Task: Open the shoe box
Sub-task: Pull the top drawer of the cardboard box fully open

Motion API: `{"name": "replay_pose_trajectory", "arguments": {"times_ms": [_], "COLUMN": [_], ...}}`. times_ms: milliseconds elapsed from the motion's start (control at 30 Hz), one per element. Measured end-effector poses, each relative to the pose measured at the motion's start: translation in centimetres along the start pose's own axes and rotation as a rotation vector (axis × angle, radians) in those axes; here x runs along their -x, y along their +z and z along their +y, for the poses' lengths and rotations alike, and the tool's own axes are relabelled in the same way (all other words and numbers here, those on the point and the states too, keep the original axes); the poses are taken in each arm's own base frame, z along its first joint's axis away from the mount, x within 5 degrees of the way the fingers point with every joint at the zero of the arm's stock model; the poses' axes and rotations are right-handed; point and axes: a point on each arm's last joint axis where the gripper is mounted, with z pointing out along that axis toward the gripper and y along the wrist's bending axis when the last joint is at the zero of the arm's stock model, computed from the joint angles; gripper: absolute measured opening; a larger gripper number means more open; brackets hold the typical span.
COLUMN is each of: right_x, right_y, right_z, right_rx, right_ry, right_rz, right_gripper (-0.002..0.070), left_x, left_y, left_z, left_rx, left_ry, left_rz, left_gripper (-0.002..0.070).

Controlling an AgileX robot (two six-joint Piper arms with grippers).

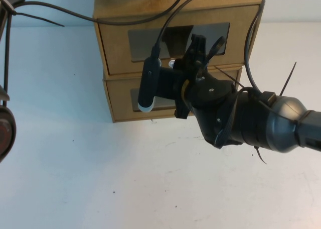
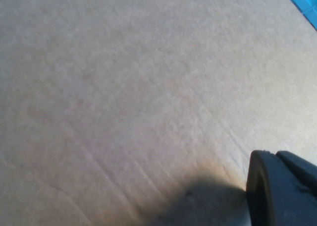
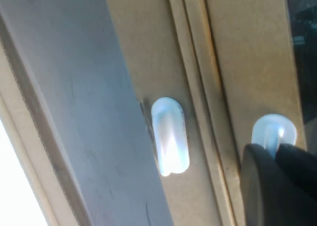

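Right tool (image 1: 206,47) is sitting at the box (image 1: 125,18) handle (image 3: 274,129), left tool (image 2: 280,186) hanging over cardboard (image 2: 124,87), both grips unclear; a straight pull is looking wisest.

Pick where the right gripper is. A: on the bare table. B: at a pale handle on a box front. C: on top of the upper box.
B: in the right wrist view the right gripper sits at a pale handle on the box front; the left gripper hangs over plain cardboard.

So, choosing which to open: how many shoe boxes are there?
2, stacked: upper box, lower box beneath it. Right pincer at the upper box's front; left pincer near plain cardboard.
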Motion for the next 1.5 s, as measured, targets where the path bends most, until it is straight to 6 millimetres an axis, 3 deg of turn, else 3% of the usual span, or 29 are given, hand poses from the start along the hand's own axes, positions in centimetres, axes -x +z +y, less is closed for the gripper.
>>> {"name": "replay_pose_trajectory", "arguments": {"times_ms": [300, 833, 1067, 1200, 1400, 1500], "right_x": [0.1, -1.1, -1.3, -1.3, -1.3, -1.3], "right_y": [-0.2, -6.7, -7.0, -7.0, -7.0, -7.0], "right_z": [0.0, 1.8, 1.7, 1.7, 1.7, 1.7], "right_rx": [-0.004, 0.063, 0.066, 0.058, 0.057, 0.057], "right_ry": [0.002, 0.000, 0.028, 0.057, 0.068, 0.068], "right_rz": [0.008, 0.005, -0.003, -0.008, -0.008, -0.008], "right_gripper": [0.0013, 0.0007, 0.0007, 0.0007, 0.0007, 0.0007], "left_x": [0.0, -0.1, 0.0, 0.5, 1.4, 0.8], "left_y": [0.0, 0.0, -0.2, -2.0, -6.9, -7.3], "left_z": [0.0, -0.1, -0.2, -1.4, -5.8, -7.3], "left_rx": [0.000, -0.009, -0.012, 0.001, -0.018, -0.043], "left_ry": [-0.006, -0.012, -0.011, 0.018, 0.055, 0.047], "left_rz": [0.000, 0.007, 0.003, -0.020, -0.106, -0.079], "left_gripper": [-0.0005, -0.0005, -0.0005, -0.0005, -0.0005, -0.0005]}}
